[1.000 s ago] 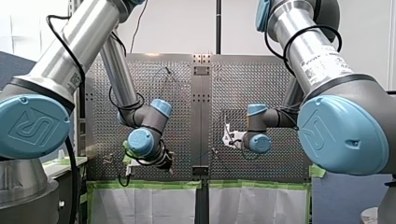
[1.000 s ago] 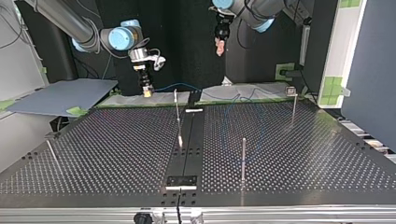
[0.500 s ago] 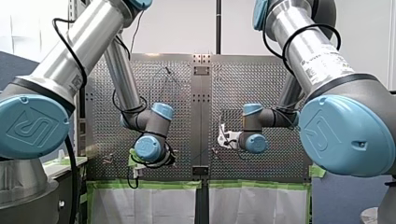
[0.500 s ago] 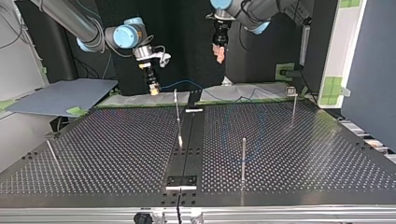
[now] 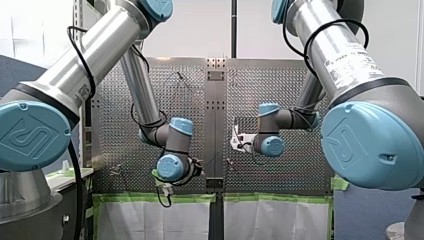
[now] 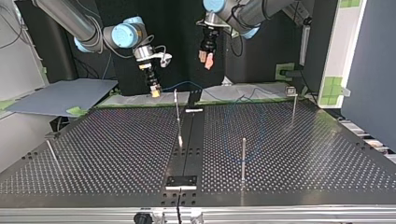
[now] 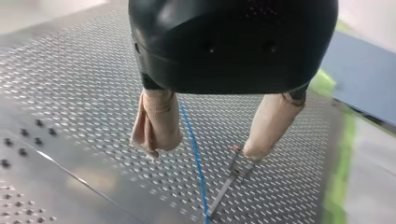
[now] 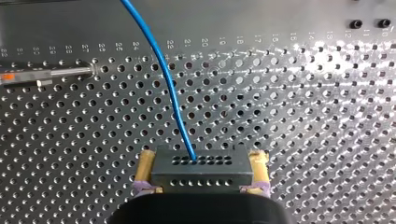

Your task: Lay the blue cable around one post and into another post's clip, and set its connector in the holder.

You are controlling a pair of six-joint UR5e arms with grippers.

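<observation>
**Blue cable's connector pinched in our right gripper, left gripper spread open**

We are pinching the black connector in our right gripper, with its yellow pads pressing on the block's two short sides. The blue cable is leaving the connector's forward face and curving away ahead of the gripper, over the perforated table. A post with an orange mark is showing off to one side of the cable, well apart from it.

In the top view this gripper is hanging at the table's far edge, left of the middle. From it the cable is arching toward the view's right before dropping onto the table.

We are holding our left gripper in the air, higher than the right one and to its right in the top view. Its beige-padded fingers are standing spread with nothing between them. In the left wrist view the cable is passing across the gap, beyond the fingertips. A thin metal post is showing under one fingertip, just beside the cable.
</observation>
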